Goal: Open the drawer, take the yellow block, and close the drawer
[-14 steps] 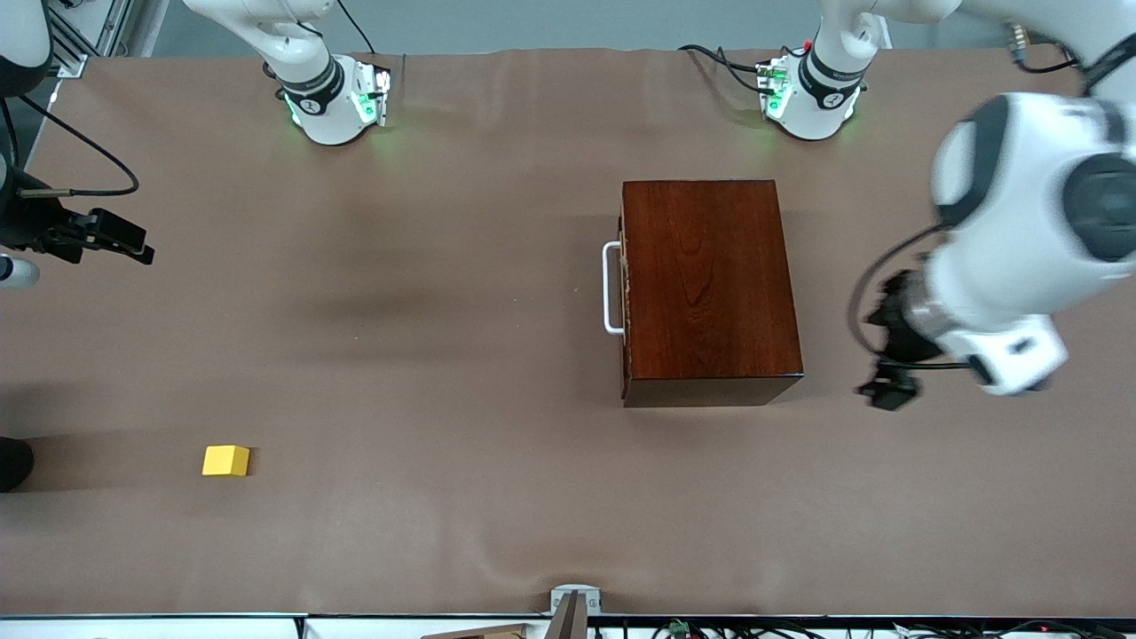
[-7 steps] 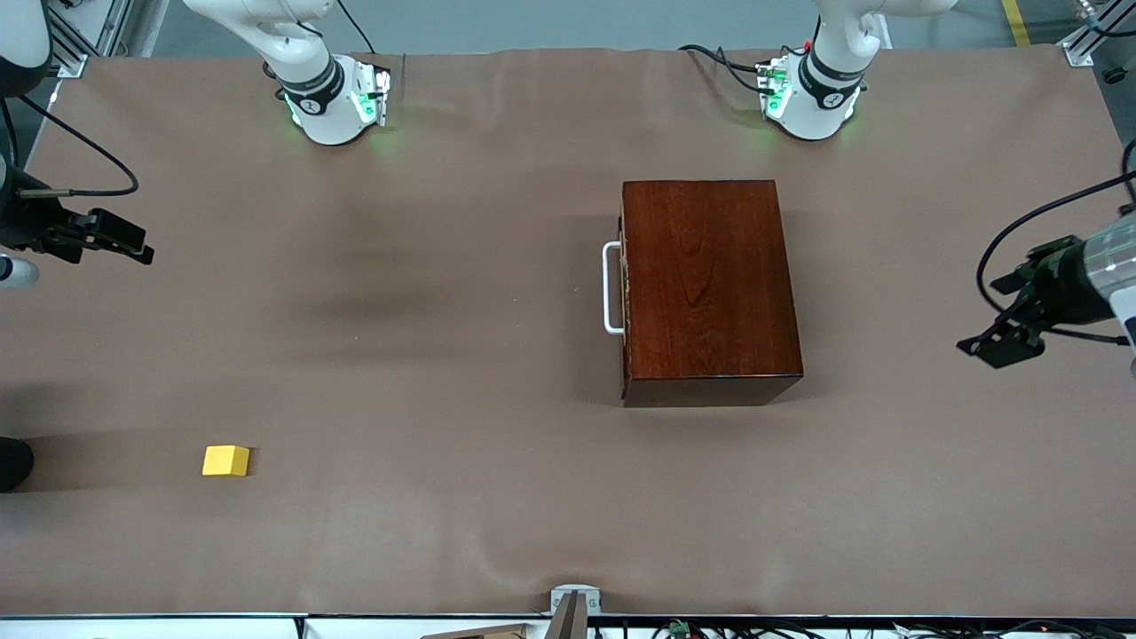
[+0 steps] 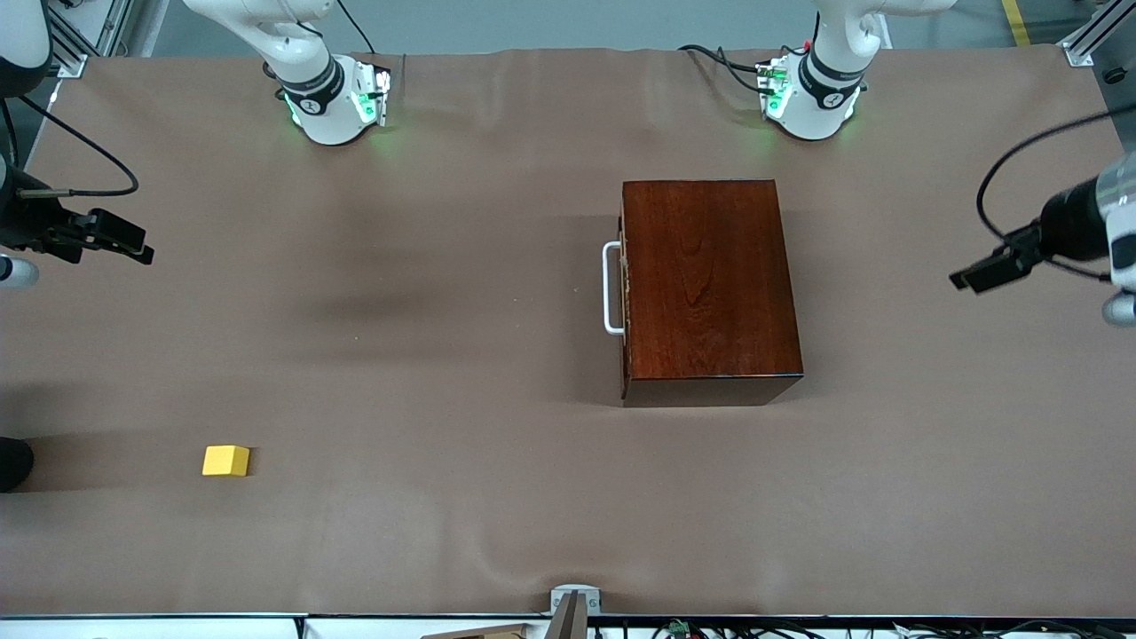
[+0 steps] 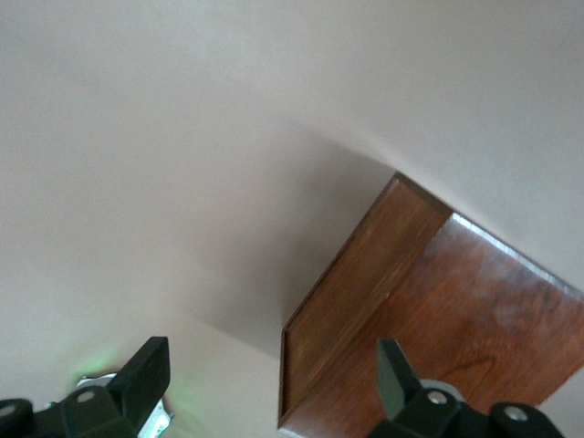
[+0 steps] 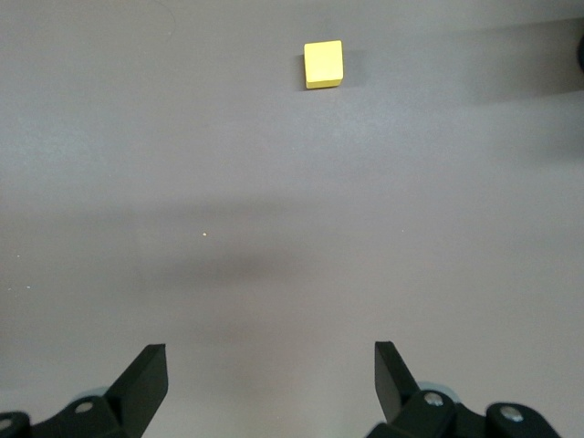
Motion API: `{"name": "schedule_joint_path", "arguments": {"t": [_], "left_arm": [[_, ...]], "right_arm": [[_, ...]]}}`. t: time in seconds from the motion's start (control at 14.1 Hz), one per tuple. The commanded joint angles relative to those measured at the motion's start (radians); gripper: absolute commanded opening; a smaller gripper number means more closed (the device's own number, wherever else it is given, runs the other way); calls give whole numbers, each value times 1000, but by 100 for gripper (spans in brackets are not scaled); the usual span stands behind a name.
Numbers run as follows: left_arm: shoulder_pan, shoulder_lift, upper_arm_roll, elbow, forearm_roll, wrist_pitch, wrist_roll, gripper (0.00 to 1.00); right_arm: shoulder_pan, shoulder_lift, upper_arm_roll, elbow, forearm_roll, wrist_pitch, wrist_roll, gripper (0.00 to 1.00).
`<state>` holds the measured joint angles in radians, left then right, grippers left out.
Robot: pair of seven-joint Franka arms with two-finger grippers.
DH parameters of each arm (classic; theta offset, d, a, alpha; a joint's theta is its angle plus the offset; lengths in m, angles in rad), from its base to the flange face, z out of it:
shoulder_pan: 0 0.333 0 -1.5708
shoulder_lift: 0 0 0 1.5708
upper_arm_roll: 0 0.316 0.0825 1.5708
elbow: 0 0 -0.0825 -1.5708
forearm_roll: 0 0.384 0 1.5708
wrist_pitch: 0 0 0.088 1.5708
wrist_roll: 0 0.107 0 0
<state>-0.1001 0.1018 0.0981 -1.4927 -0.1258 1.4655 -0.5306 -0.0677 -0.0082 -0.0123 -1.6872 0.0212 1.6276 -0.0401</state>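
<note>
light: even, overhead | shadows: soft | left wrist view: slightly blurred

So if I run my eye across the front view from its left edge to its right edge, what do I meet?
Right arm's black gripper, open, over the table's edge → small bright yellow block → white loop handle → dark reddish-brown glossy wooden box, drawer shut → left arm's black gripper, open.

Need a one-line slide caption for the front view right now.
Drawer shut in the wooden box, yellow block out on the table, both open pincers, left and right, at the table's ends.
</note>
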Motion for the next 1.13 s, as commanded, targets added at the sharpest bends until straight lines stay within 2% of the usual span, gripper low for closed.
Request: {"name": "schedule_joint_path", "arguments": {"t": [0.0,0.14,0.42,0.78,1.06], "left_arm": [[66,-74,-99,-70,49,12,124,100],[103,-86,-159,-69,83,7,216,100],[103,-123,-158,-64,89,6,410,100],[72,-142,-163,-46,124,7,440,100],[74,-143,-158,-46,135,4,555,100]], "right_arm": [[-15,-24,9,-20,-12,-6,6,100],[-15,-24,9,-20,-12,-6,6,100],[-15,-26,8,-19,-12,-8,6,100],[-14,-26,8,-17,-12,-12,6,100],[-14,-22,8,-19,-12,-9,6,100]]}}
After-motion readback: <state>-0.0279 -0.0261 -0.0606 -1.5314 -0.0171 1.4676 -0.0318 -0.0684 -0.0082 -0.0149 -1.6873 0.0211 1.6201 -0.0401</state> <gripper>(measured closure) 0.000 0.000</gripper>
